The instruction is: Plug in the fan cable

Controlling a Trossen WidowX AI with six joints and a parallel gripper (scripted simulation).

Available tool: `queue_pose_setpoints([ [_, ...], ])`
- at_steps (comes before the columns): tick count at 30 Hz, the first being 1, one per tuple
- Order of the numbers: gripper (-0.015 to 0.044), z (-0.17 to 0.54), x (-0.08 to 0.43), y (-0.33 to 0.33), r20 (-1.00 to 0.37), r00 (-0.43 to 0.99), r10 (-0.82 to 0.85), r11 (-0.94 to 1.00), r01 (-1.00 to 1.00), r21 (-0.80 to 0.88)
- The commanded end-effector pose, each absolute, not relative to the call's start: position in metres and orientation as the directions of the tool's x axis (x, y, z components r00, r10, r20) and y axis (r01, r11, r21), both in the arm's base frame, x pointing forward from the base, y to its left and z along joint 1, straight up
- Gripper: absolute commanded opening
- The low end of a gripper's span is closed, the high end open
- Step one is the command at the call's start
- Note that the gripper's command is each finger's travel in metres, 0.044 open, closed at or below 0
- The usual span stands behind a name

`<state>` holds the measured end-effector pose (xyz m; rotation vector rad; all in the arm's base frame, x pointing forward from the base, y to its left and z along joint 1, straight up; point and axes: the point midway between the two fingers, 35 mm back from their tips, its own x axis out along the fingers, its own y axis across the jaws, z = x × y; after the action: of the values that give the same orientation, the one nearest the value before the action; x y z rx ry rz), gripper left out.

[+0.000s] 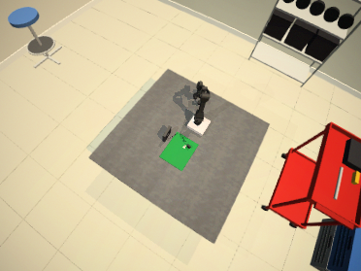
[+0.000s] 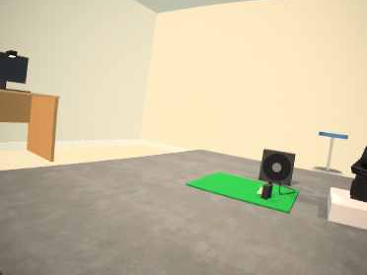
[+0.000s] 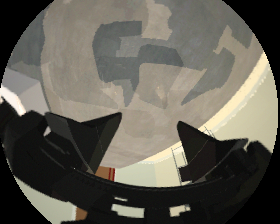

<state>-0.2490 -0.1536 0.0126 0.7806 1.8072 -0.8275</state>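
Note:
The green board (image 1: 174,157) (image 2: 222,184) lies flat on the grey mat. A small cream part (image 1: 184,147) (image 2: 259,190), seemingly the header, stands on it beside a black block (image 1: 188,147) (image 2: 266,191). The black fan (image 1: 167,134) (image 2: 277,168) stands upright by the board's edge. Its thin dark cable (image 2: 287,193) reaches over the board; the plug and whether it sits on the header are too small to tell. My gripper (image 3: 150,119) is open with nothing between its fingers, away from the board; the wrist view shows only mat and room beyond it.
The arm's white base (image 1: 199,126) (image 2: 345,209) stands close to the board. The grey mat (image 1: 223,176) (image 2: 123,218) carries both. A red cart (image 1: 291,181), a shelf rack (image 1: 281,61) and a blue stool (image 1: 24,16) (image 2: 332,135) stand beyond the mat.

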Motion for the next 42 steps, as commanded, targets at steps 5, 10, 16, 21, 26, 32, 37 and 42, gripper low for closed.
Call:
queue_pose_setpoints([
  [5, 0.044, 0.014, -0.243, -0.164, -0.933, -0.334, 0.132, 0.591, 0.782, -0.196],
  [10, 0.044, 0.024, -0.203, -0.215, -0.938, -0.342, 0.047, 0.73, 0.653, -0.202],
  [16, 0.044, 0.038, -0.131, -0.268, -0.944, -0.323, -0.074, 0.873, 0.436, -0.218],
  [21, 0.044, 0.049, -0.061, -0.294, -0.946, -0.277, -0.166, 0.943, 0.235, -0.234],
  [26, 0.044, 0.061, 0.014, -0.3, -0.951, -0.205, -0.23, 0.97, 0.025, -0.24],
  [32, 0.044, 0.074, 0.102, -0.281, -0.964, -0.11, -0.24, 0.953, -0.215, -0.213],
  [37, 0.044, 0.089, 0.171, -0.245, -0.971, -0.023, -0.236, 0.882, -0.424, -0.204],
  [42, 0.044, 0.104, 0.227, -0.192, -0.977, 0.052, -0.206, 0.768, -0.611, -0.194],
])
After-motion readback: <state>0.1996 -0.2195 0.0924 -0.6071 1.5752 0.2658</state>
